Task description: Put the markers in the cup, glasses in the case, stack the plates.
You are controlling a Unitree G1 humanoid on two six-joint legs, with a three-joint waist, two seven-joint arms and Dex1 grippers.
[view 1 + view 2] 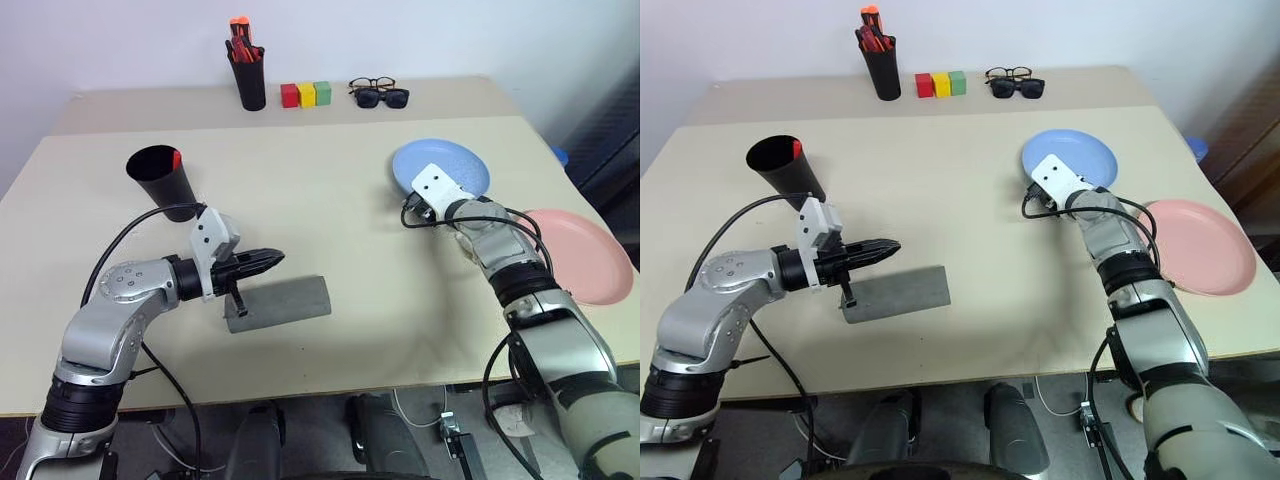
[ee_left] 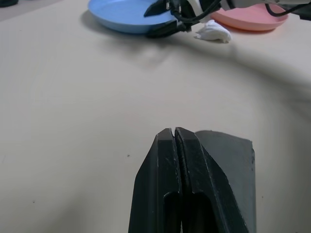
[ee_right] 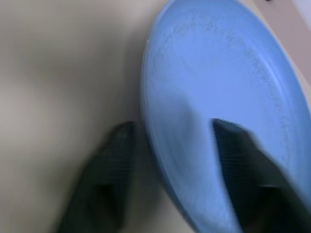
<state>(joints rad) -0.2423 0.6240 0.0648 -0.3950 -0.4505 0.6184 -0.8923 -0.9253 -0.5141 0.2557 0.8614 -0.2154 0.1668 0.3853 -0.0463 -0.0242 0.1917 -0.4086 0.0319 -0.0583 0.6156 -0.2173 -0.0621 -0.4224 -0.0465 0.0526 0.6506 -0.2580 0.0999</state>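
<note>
My left gripper [image 1: 272, 259] is shut and empty, hovering just above the closed grey case [image 1: 280, 303], which lies on the table in front of me. The black cup [image 1: 160, 180] stands behind it, with a red marker [image 1: 177, 157] showing inside its rim. At the near left rim of the light blue plate [image 1: 445, 165] sits my right gripper [image 3: 175, 131]. Its fingers stand apart astride that rim, one over the plate [image 3: 218, 82] and one on the table beside it. The pink plate [image 1: 585, 255] lies to the right by the table edge. The glasses are at the back of the table.
Along the back of the table stand a black pen holder [image 1: 247, 80] with orange-red pens, three coloured blocks [image 1: 305, 95], and a black-rimmed clear pair [image 1: 372, 84] with sunglasses [image 1: 383, 98]. The pink plate slightly overhangs the table's right edge.
</note>
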